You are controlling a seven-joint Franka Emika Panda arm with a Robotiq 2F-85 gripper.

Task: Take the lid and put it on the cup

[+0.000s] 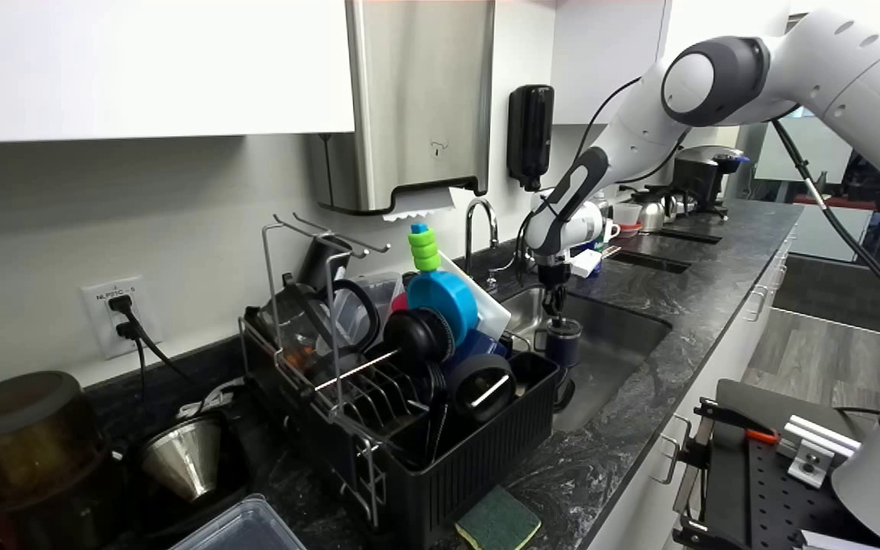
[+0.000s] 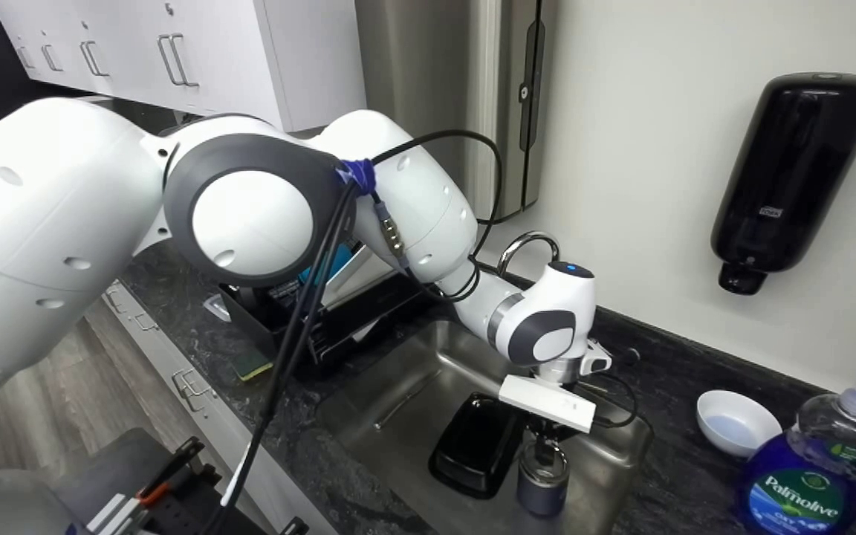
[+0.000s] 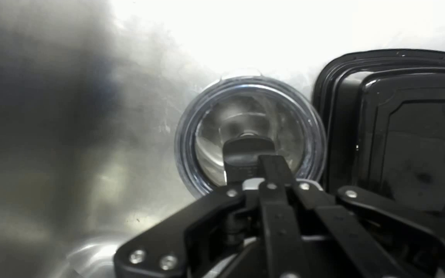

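Note:
A round, clear lid (image 3: 242,112) with a dark slider tab (image 3: 247,150) lies over the mouth of the dark cup (image 1: 562,351) standing in the sink. Its clear rim tops the cup (image 2: 543,494) in an exterior view. Whether the lid is pressed fully down cannot be told. My gripper (image 3: 272,166) points down right above the lid, jaws together, with its fingertips at the slider tab. Contact with the tab is unclear, and nothing shows held between the fingers. The near part of the lid is hidden by the gripper in the wrist view.
A black tray (image 2: 476,446) lies in the sink right beside the cup. A full dish rack (image 1: 470,451) stands next to the sink, with the faucet (image 1: 480,221) behind. A white bowl (image 2: 738,422) and a soap bottle (image 2: 807,475) stand on the counter.

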